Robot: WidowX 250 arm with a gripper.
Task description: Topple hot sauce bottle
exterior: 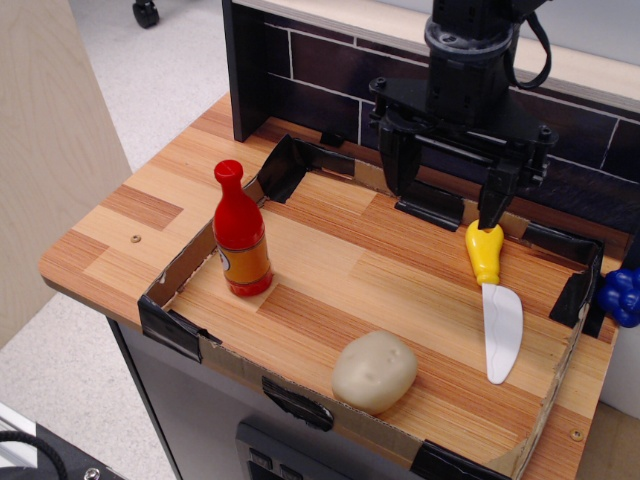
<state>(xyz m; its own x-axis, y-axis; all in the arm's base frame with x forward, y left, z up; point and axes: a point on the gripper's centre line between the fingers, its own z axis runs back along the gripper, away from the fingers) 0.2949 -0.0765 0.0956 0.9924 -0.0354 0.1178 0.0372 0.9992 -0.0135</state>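
Note:
The hot sauce bottle [240, 236] stands upright at the left side of the wooden board, just inside the low cardboard wall. It is glossy red with a round red cap and an orange label. My gripper [447, 195] hangs at the back right of the board, well to the right of the bottle. Its two black fingers are spread wide apart and hold nothing. The right finger's tip is just above the yellow handle of a toy knife [492, 300].
A beige toy potato [374, 371] lies near the front edge. A low cardboard wall [190, 270] with black tape corners rings the board. A dark brick-pattern backsplash [310, 70] stands behind. A blue object [622, 295] sits at the right edge.

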